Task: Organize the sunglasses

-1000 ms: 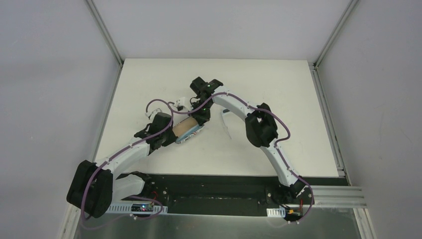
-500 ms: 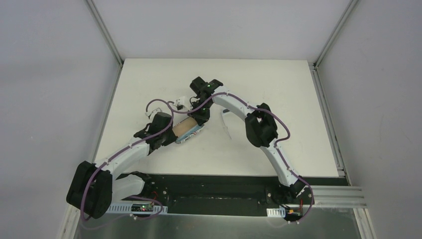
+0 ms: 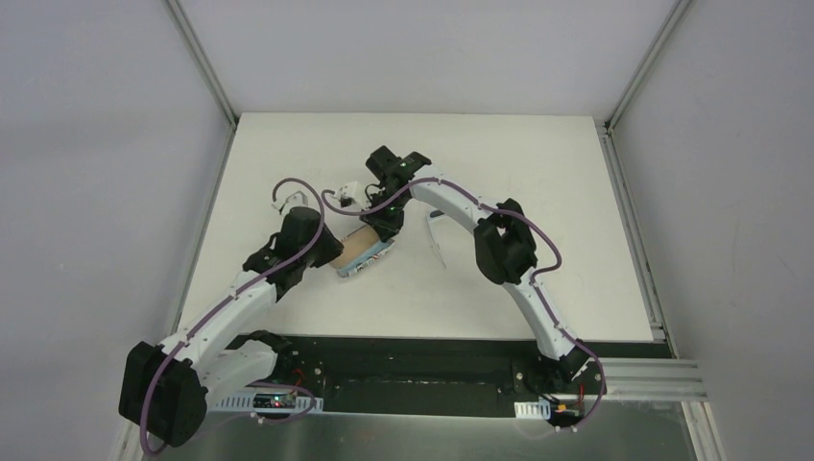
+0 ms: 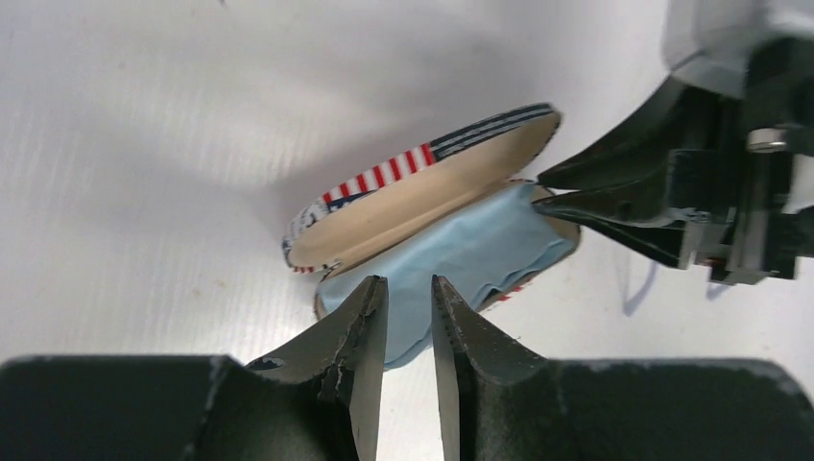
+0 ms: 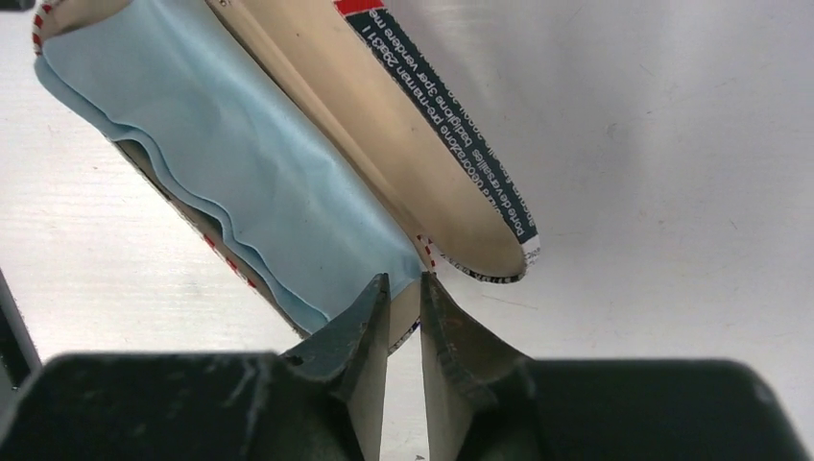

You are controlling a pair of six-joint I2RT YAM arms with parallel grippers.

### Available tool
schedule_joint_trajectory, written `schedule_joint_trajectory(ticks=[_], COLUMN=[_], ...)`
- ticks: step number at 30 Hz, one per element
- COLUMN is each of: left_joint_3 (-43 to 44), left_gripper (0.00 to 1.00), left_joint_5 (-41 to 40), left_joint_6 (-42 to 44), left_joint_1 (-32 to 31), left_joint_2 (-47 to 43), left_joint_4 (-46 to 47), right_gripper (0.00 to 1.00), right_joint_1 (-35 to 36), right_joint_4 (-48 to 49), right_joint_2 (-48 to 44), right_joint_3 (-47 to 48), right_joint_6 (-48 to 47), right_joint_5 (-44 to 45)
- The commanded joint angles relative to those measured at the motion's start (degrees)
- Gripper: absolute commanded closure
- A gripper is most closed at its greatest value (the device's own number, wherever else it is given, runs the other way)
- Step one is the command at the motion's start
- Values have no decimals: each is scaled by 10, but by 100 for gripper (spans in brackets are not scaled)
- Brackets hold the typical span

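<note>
So the sunglasses case [image 3: 361, 254] sits on the white table [image 3: 538, 163] roughly mid-left, popped open like a clam. From the left wrist cam you can see the tan inside of the lid [image 4: 422, 206], with red and white stripes and dark print along its outer rim. A light blue cloth [image 4: 470, 259] is tucked in the lower half and its wavy edge spills over the rim. The right gripper [image 3: 384, 229] comes in at the far end of the case. In its own wrist view [image 5: 403, 283] the jaws are pinched nearly together right on the case edge where lid and base meet, but it isn't clamped on the case there. The left cam agrees, with the dark tips [image 4: 542, 187] slightly apart at that end. The left gripper [image 3: 329, 254] is at the opposite, near-left end of the case, just beside it. Its jaws [image 4: 405, 288] are almost together with only a slim gap, and I don't see anything held between them. The sunglasses [image 3: 438, 248] themselves are not in the case. They lie on the table just to the right of it, white frame on white surface and hard to make out, partly under the right arm's forearm.
</note>
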Motion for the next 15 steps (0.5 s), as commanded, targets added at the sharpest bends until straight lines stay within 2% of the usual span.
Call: schedule_joint_trajectory(ticks=[1, 7, 12, 15], left_joint_3=[25, 32, 57, 84], left_gripper=[74, 72, 69, 67], left_joint_5=[26, 66, 76, 76], left_joint_6=[29, 56, 89, 118], left_joint_1=[-4, -26, -47, -64], left_joint_2=[-11, -13, -22, -16], left_joint_4=[17, 39, 50, 55], right_gripper=[79, 69, 60, 51], right_joint_1=[-4, -47, -119, -176], right_joint_4=[17, 22, 24, 59], right_joint_2=[-76, -115, -164, -210], right_joint_3=[1, -26, -49, -97], right_joint_6=[23, 48, 68, 95], right_joint_5=[-6, -28, -63, -61])
